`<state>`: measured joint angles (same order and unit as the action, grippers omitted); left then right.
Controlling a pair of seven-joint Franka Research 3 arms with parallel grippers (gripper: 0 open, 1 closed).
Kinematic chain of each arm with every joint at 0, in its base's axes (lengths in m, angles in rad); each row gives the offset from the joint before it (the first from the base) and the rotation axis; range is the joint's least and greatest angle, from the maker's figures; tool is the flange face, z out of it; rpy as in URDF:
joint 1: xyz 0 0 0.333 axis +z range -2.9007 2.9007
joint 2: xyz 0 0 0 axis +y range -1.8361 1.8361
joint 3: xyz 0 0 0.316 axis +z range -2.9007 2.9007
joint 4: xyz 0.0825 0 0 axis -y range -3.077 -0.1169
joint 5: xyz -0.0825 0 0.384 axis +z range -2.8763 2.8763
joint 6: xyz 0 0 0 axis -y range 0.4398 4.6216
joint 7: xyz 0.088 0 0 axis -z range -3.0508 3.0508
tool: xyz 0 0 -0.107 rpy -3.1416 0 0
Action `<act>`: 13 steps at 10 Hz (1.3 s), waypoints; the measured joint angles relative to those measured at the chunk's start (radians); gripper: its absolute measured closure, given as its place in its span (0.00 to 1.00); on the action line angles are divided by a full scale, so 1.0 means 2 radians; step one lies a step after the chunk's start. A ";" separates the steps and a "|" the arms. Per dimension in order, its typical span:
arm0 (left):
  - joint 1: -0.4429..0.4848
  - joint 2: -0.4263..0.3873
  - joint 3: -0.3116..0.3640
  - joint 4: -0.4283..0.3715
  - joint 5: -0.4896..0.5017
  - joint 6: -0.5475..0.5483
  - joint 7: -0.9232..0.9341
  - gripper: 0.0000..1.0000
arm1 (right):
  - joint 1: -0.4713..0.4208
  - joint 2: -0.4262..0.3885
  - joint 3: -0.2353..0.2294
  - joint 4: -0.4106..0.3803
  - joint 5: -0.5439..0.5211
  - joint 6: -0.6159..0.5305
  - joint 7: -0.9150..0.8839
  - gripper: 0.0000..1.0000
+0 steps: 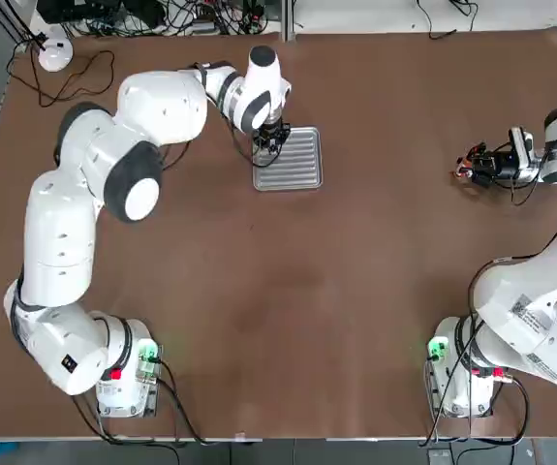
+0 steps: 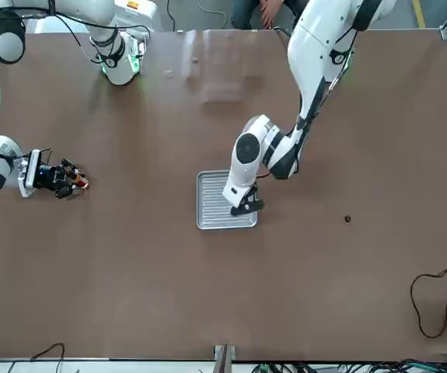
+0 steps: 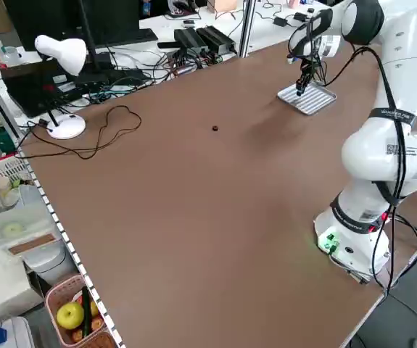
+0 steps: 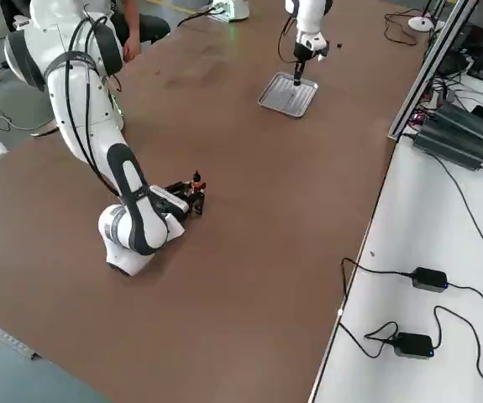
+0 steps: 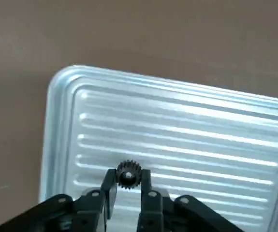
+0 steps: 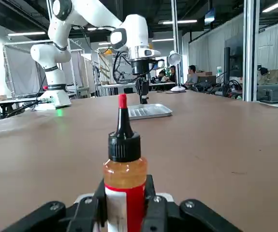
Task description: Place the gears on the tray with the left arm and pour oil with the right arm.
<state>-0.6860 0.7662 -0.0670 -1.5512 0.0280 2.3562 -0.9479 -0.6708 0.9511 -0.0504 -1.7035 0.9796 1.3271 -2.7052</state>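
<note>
The left hand [image 5: 127,186] pinches a gear [image 5: 128,173] over the tray [image 5: 187,125]; released high, it could roll off. The right hand [image 6: 124,203], far right on the tabletop [image 1: 288,320], clamps the oil bottle [image 6: 124,169] and may tip it.

1. A wide brown table [image 1: 288,320] is carrying the whole scene, its surface running bare across the middle.
2. A ribbed silvery tray [image 1: 297,165] is lying flat on the far half of it.
3. One loose dark gear [image 2: 347,219] is sitting on the tabletop, well apart from the tray, on the robot's left.
4. A white desk lamp [image 3: 62,65] is standing at the table's far left corner, its black cord [image 3: 106,134] looping over the surface.
</note>
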 joint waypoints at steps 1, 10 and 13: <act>-0.006 0.007 0.000 0.007 0.000 0.000 -0.005 0.76 | 0.000 0.000 0.000 0.000 0.000 -0.003 0.000 0.70; -0.012 0.014 0.008 0.016 0.000 0.000 -0.010 0.18 | 0.027 -0.016 0.019 0.017 0.021 -0.031 0.027 0.70; -0.011 0.011 0.023 0.026 0.000 -0.009 0.002 0.00 | 0.066 -0.038 0.029 0.017 0.046 -0.031 0.054 0.70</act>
<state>-0.7073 0.7873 -0.0204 -1.4990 0.0279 2.3373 -0.9432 -0.5397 0.8760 0.0074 -1.6698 1.0709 1.2648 -2.5975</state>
